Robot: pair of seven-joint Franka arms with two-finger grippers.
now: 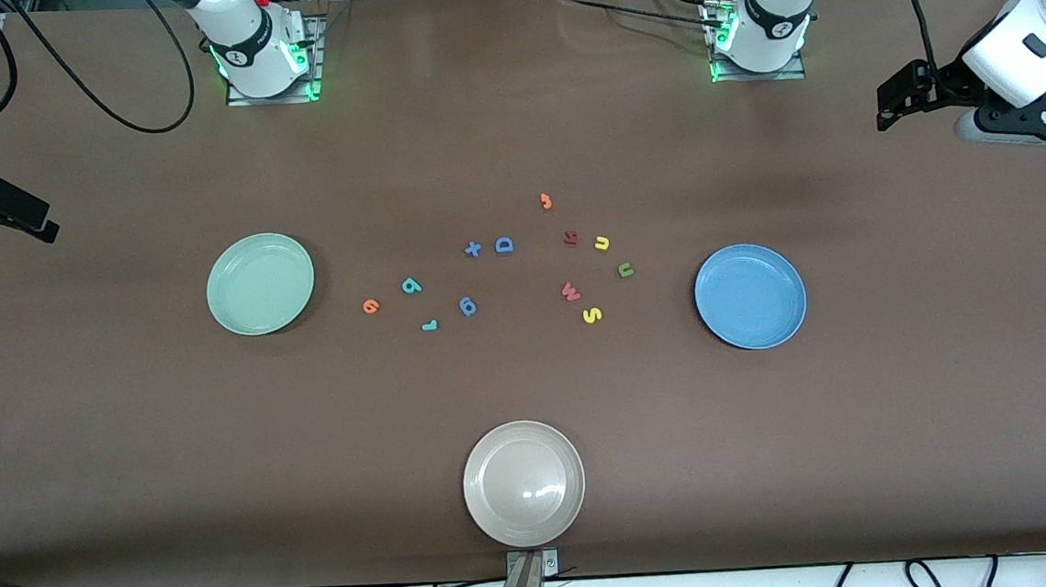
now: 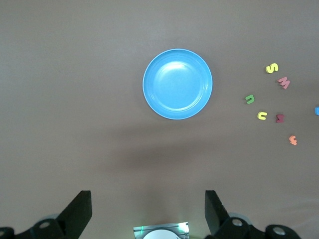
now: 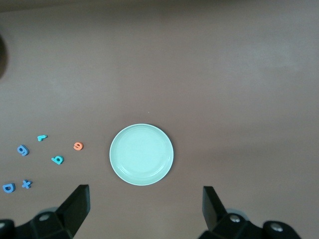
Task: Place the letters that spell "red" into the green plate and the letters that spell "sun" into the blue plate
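Observation:
The green plate (image 1: 260, 284) (image 3: 141, 154) and the blue plate (image 1: 750, 296) (image 2: 177, 84) lie empty at either side of the scattered letters. Beside the green plate are the orange "e" (image 1: 371, 306) (image 3: 78, 146), teal "d" (image 1: 411, 286) (image 3: 57, 160) and teal "r" (image 1: 429, 325) (image 3: 42, 137). Toward the blue plate lie the yellow "s" (image 1: 592, 315) (image 2: 271, 68), yellow "u" (image 1: 601, 243) (image 2: 262, 116) and olive "n" (image 1: 625, 271) (image 2: 249, 99). My left gripper (image 1: 886, 111) (image 2: 148, 209) hangs open over the table's left-arm end. My right gripper (image 1: 39, 224) (image 3: 145, 209) hangs open over the right-arm end.
A beige-white plate (image 1: 523, 483) sits near the table's front edge. Among the letters lie a blue "D" (image 1: 504, 245), a blue plus (image 1: 473, 249), a blue "6" (image 1: 468, 306), a red "W" (image 1: 571, 291), a dark red "N" (image 1: 571, 238) and a small orange piece (image 1: 546, 202).

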